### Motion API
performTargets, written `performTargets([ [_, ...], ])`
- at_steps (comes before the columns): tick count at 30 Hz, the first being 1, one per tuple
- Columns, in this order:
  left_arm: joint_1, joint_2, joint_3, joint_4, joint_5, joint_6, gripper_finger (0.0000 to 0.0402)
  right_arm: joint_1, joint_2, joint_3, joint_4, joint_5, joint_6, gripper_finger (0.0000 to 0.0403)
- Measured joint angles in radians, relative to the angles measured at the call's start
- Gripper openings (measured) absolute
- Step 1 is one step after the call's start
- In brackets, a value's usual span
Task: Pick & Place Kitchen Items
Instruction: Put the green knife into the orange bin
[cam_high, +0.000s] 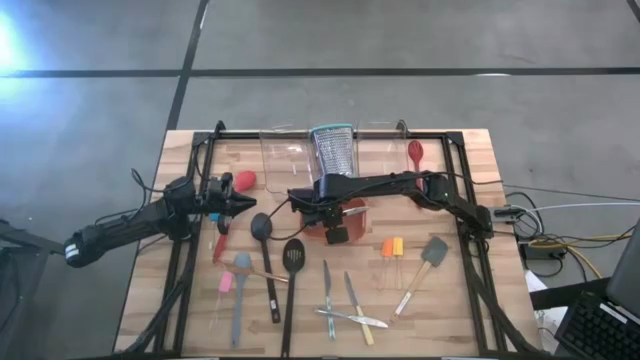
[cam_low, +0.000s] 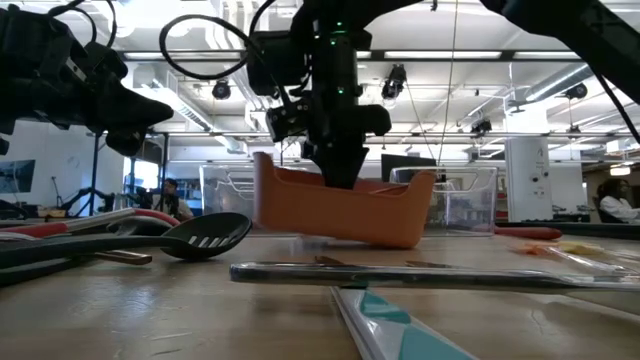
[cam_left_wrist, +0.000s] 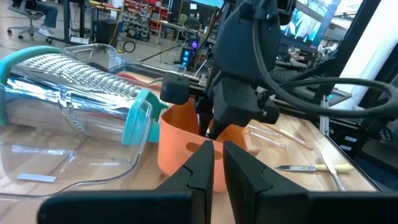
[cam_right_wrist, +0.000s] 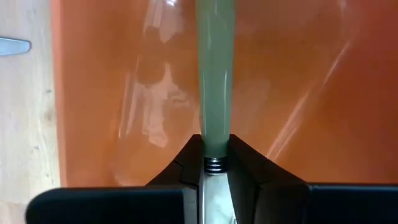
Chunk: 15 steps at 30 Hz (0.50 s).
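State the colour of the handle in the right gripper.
Pale green handle, held over the orange tray; right wrist view shows it best.

light: we see bright overhead ceiling strips, low view
glare: hot spot on floor (cam_high: 12, 45), sheen inside orange tray (cam_right_wrist: 124, 112)
blur: near tabletop (cam_low: 150, 320) soft

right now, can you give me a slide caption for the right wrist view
Right gripper shut on a pale green utensil handle, holding it over the inside of the orange tray.

You are working in a robotics lab or workshop hall. Beyond the wooden table (cam_high: 455, 300) you see a polished concrete floor (cam_high: 400, 35), ceiling strip lights (cam_low: 470, 88), stocked shelving racks (cam_left_wrist: 146, 14), and seated people (cam_low: 170, 195) at workstations.
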Motion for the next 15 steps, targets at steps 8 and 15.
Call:
performTargets([
  [8,0.0,0.0,0.0,0.0,0.0,0.0,0.0037,-0.001,0.0,-0.002,0.0,-0.003,-0.007,0.0034],
  [15,0.0,0.0,0.0,0.0,0.0,0.0,0.0036,-0.002,0.0,-0.002,0.001,-0.003,-0.003,0.0084],
])
